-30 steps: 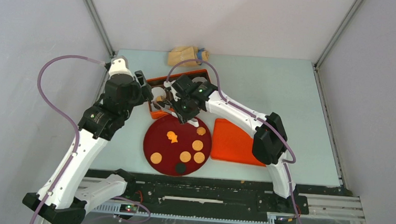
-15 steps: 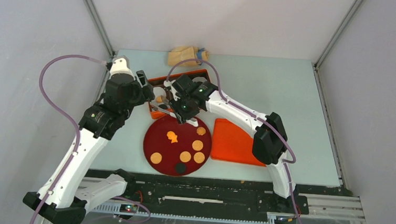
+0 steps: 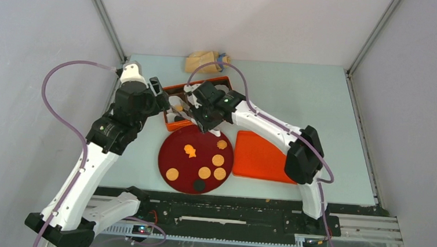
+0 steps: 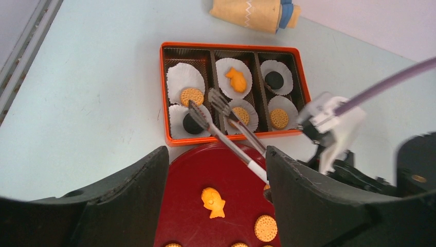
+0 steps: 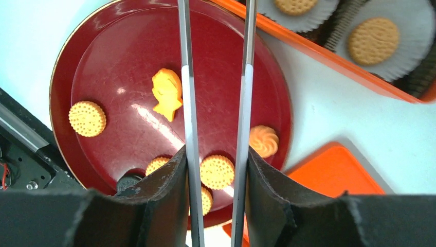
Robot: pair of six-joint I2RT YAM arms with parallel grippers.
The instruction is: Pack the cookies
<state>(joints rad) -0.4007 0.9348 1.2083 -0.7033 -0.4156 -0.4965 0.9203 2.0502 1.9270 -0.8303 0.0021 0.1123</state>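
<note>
The right claw [image 5: 215,170], clamped on the tongs [image 4: 226,128], holds their tips out over the box [image 4: 232,46]. The tips are spread and look empty, so a cookie seems delivered. Seven cookies [image 5: 87,118] remain on the plate. The left claw [image 4: 216,151] hovers wide open, empty.
</note>
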